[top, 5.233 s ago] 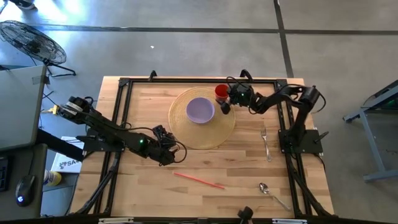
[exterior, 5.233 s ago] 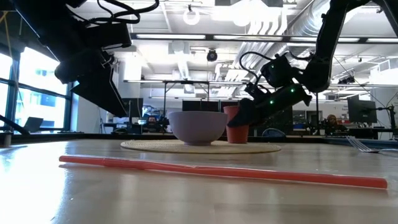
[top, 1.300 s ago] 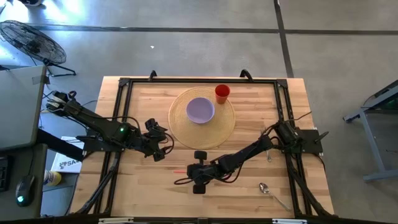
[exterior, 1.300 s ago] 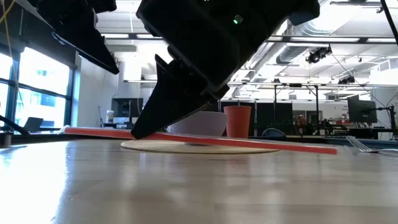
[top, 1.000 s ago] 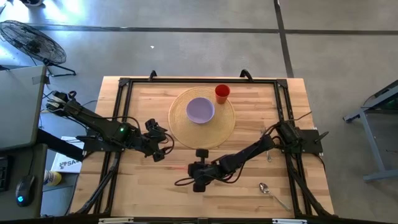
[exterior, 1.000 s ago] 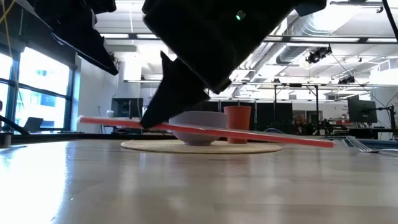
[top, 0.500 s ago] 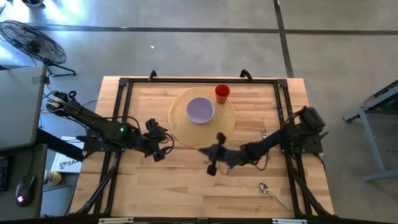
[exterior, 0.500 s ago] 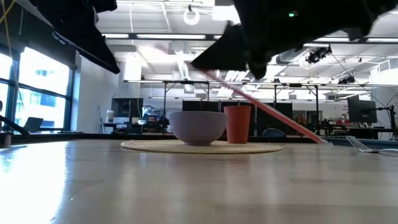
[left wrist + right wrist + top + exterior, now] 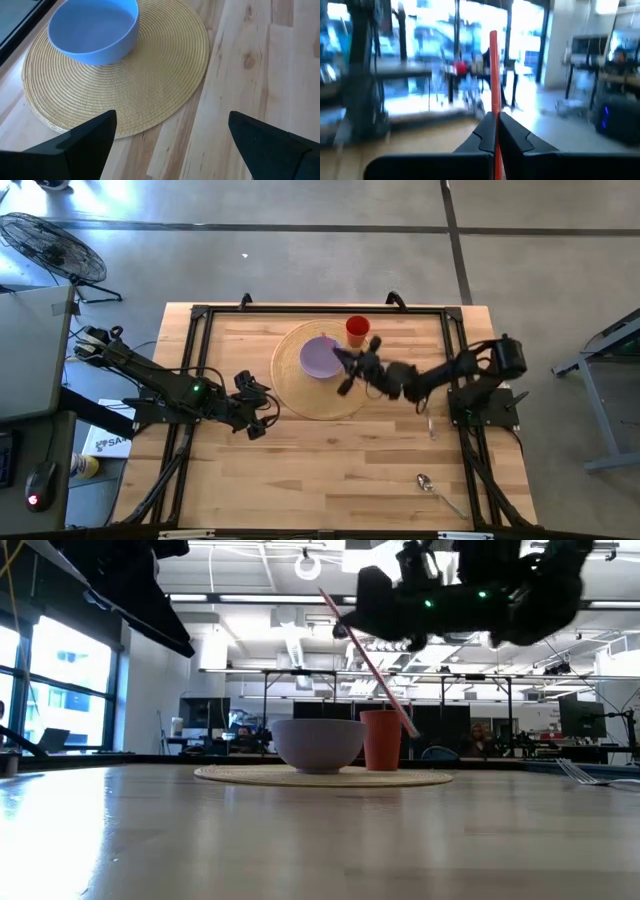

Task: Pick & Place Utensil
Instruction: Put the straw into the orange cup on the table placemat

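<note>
A thin red straw [image 9: 372, 665] hangs tilted in the air over the round woven placemat [image 9: 300, 395], with my right gripper [image 9: 346, 630] shut on it. In the low view its lower end [image 9: 412, 732] shows beside the red cup [image 9: 380, 742]. The cup and a lilac bowl [image 9: 318, 358] stand on the placemat. In the high view my right gripper [image 9: 346, 368] is over the bowl's right rim, near the cup [image 9: 357, 330]. My left gripper [image 9: 257, 406] waits open left of the placemat, over bare wood. My right gripper pinches the straw between its two fingers, on the upper part of its length [image 9: 493, 111]. A shorter piece stands up past the fingers [image 9: 507, 134] and the longer piece slants down below them. The straw is lifted clear of the table, steeply tilted.
A fork [image 9: 430, 420] lies on the wood at the right, by the right arm's base, and a spoon [image 9: 432, 486] lies near the front right. The black frame rails [image 9: 200, 330] run along the table's edges. Bare wood stretches across the near half.
My right gripper has risen from low over the table's near middle and gone toward the far edge, to above the placemat by the bowl and cup. The straw has come with it, lifted clear and tipped from nearly level to steeply slanted.
</note>
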You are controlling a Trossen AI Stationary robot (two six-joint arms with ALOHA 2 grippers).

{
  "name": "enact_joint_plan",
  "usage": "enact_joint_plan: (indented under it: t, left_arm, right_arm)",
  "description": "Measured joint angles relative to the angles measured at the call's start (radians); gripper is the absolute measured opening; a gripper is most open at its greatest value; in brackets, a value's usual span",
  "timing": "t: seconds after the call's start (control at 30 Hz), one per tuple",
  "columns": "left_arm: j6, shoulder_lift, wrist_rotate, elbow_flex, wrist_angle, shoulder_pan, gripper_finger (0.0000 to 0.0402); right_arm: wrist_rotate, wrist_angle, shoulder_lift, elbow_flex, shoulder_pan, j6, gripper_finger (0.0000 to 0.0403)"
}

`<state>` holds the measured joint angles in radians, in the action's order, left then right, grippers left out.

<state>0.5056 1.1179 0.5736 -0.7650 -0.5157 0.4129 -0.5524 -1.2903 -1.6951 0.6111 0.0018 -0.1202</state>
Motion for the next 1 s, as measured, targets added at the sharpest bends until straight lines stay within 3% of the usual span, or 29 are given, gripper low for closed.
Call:
enact_joint_plan:
  t: [0.13, 0.27, 0.6, 1.0]
  left_arm:
    - [0.000, 0.000, -0.008, 0.000, -0.006, 0.000, 0.0378]
    - [0.000, 0.000, -0.009, 0.000, -0.008, 0.000, 0.0378]
    - [-0.001, 0.000, -0.035, 0.000, -0.011, 0.000, 0.0378]
    - [-0.001, 0.000, -0.036, 0.000, -0.001, 0.000, 0.0378]
  right_arm:
    - [0.171, -0.074, 0.001, 0.067, -0.117, -0.018, 0.0000]
    - [0.270, -0.091, 0.001, 0.136, -0.224, -0.020, 0.0000]
    - [0.396, -0.074, 0.001, 0.175, -0.461, 0.020, 0.0000]
    - [0.531, -0.070, -0.102, 0.160, -0.565, 0.071, 0.0002]
